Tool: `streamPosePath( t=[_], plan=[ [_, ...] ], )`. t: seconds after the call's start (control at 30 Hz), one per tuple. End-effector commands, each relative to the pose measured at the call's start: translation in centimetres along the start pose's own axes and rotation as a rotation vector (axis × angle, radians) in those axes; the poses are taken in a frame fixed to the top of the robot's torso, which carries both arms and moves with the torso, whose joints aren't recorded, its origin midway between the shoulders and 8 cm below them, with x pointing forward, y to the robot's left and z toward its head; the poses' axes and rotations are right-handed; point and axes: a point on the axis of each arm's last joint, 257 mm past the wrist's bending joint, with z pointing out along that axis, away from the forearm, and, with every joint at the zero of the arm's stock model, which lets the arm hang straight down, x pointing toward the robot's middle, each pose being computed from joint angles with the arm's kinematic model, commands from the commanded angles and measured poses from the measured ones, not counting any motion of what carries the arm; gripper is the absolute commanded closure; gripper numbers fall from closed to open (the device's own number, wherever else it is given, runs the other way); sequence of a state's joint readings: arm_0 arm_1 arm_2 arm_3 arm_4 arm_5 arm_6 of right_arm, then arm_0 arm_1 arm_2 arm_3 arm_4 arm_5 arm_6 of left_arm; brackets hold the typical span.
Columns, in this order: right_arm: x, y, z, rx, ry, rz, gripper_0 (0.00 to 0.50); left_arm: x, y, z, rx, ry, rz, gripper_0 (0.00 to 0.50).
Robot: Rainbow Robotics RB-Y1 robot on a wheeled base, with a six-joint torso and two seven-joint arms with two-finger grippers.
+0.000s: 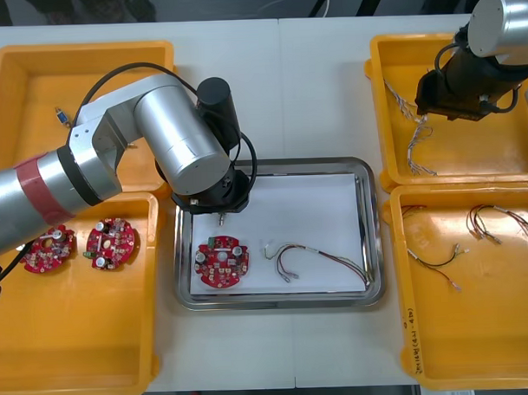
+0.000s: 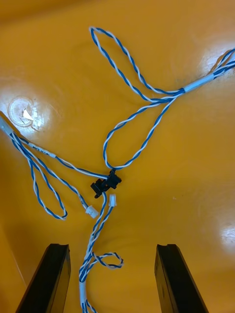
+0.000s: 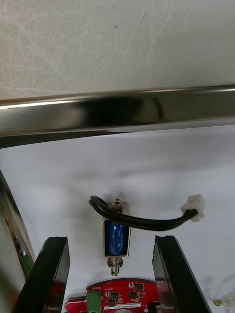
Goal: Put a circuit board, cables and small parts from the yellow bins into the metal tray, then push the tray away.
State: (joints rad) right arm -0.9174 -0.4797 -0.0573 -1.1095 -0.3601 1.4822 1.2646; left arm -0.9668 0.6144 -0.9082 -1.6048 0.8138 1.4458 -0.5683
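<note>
My left gripper [image 3: 111, 239] [image 1: 219, 208] hangs open over the left part of the metal tray [image 1: 271, 165], close to its far rim [image 3: 117, 110]. Between its fingers, touching neither, a small metal part [image 3: 116, 237] with a blue body, a black lead and a white plug lies on the white inside. A round red circuit board [image 1: 221, 262] [image 3: 115, 296] lies just nearer, and a thin multi-coloured cable [image 1: 318, 261] rests to its right. My right gripper [image 2: 112, 247] [image 1: 430, 109] is open low over twisted blue and white cables [image 2: 132, 122] [image 1: 414, 145] in the far right yellow bin [image 1: 389, 50].
Two more red circuit boards [image 1: 49, 248] [image 1: 109, 244] lie in the near left bin [image 1: 79, 360]. Small metal parts sit in the far left bin [image 1: 16, 63]. Thin red and black cables [image 1: 435, 256] [image 1: 495, 220] lie in the near right bin [image 1: 477, 346].
</note>
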Motion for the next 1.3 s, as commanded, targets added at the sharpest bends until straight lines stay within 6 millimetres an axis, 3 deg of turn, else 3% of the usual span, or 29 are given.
streamPosePath(
  t=[0.03,0.2,0.37,0.4,0.43,0.5,0.93,1.17,1.3],
  plan=[
    [0.6,0.9,0.9,-0.035,-0.005,0.069,0.000,-0.6,-1.9,-1.0,0.028,-0.037,0.028,0.000],
    [1.2,0.7,1.4,-0.034,0.000,0.081,0.000,-0.8,-1.7,-1.8,0.035,-0.037,0.019,0.000],
    [1.9,0.6,2.1,-0.035,0.009,0.089,0.000,-1.3,-0.9,-4.0,0.019,-0.030,-0.001,0.000],
    [2.1,0.6,2.1,-0.036,0.011,0.089,0.046,-1.3,-0.7,-4.6,0.016,-0.028,-0.004,0.000],
    [2.0,0.5,2.1,-0.035,0.011,0.091,0.130,-1.5,-0.6,-5.1,0.016,-0.030,-0.005,0.000],
    [2.0,0.5,2.1,-0.035,0.011,0.092,0.492,-1.5,-0.2,-6.2,0.014,-0.022,-0.010,0.000],
    [1.5,-0.2,1.8,-0.027,0.000,0.111,0.500,-2.7,4.5,-12.3,-0.002,0.013,-0.078,0.000],
    [-0.1,-2.5,0.8,-0.004,-0.030,0.132,0.500,-3.5,8.6,-15.1,-0.029,0.039,-0.097,0.000],
    [-0.9,-3.8,0.2,-0.002,-0.045,0.151,0.500,-5.1,10.6,-16.4,-0.003,0.028,-0.129,0.000]
  ],
)
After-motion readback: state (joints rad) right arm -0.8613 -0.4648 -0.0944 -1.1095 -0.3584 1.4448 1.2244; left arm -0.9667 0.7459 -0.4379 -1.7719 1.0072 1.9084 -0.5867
